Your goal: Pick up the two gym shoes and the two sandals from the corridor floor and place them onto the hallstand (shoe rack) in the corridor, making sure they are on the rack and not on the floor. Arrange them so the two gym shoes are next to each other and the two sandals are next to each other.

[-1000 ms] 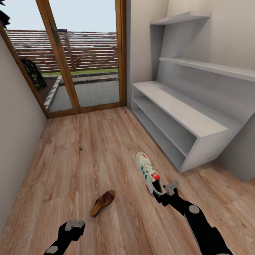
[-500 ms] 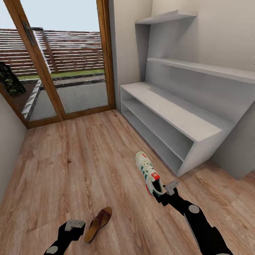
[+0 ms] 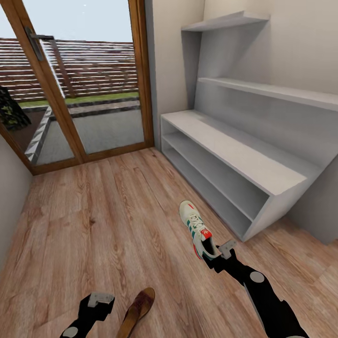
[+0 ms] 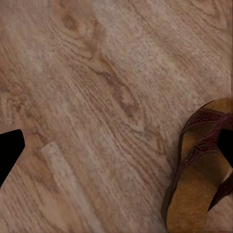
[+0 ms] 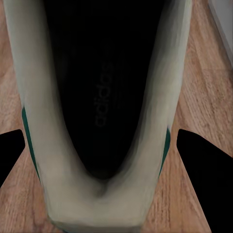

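**Right gripper carrying one sneaker, short of the rack**

We record the right gripper clamped on the heel end of a white lace-up gym shoe with green side stripes and red-orange marks. The shoe is lifted, toe pointing away from us, over the light brown wood-plank floor. In the right wrist view we look straight into the shoe's dark opening, a dark fingertip on each side of the heel.

The pale grey two-tier shoe rack with stepped wall shelves stands near the shoe, on its right; both tiers are bare.

The left gripper hangs low over the floor, far from the rack. Its jaws are wide open. A flat dark-brown sandal with a tan insole lies on the floor just beside it, on the rack side; the left wrist view shows it too.

A wood-framed glass door closes the corridor beside the rack's far end.
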Controlling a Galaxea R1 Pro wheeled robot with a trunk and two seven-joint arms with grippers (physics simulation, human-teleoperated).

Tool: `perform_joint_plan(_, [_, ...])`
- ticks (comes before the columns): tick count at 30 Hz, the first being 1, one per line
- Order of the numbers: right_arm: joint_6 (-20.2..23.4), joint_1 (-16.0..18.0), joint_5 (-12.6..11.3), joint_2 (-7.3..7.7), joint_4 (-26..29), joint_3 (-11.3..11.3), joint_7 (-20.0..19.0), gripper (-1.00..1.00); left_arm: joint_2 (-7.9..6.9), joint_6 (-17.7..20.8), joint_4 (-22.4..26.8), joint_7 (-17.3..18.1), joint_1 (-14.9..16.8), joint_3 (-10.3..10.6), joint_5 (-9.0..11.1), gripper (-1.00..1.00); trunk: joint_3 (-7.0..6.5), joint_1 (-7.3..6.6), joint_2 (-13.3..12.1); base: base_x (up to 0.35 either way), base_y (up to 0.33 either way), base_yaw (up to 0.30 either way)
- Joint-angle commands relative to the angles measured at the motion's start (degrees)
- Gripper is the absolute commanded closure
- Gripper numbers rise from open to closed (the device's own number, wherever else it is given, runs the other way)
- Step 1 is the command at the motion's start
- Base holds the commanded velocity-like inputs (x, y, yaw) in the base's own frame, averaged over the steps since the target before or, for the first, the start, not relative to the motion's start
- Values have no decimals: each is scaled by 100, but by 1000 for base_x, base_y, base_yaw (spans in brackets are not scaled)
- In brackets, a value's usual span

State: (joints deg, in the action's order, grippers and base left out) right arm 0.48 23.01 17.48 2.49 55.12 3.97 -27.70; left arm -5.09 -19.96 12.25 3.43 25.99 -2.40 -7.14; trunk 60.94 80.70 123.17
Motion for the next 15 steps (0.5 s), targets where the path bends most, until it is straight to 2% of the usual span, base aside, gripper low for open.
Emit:
perform_joint_plan(1, [5, 2, 40, -3, 9, 16, -32, 100, 5, -25, -4, 8, 0, 31, -145, -100, 4, -1, 2, 10, 9, 0])
perform_joint_plan(3, [5, 2, 39, -6, 11, 20, -29, 100, 10, -26, -4, 4, -3, 97, -261, -100, 4, -1, 2, 6, 6, 0])
perform_joint_plan(6, [9, 2, 38, -7, 12, 25, -27, 100, 13, -26, -4, 5, -4, 133, -321, -100, 6, -1, 2, 3, 3, 0])
perform_joint_plan(15, [6, 2, 29, -10, 16, 37, -25, 100, 8, -32, -5, 15, -6, 164, -373, -100, 221, 197, 363, 0, 0, 0])
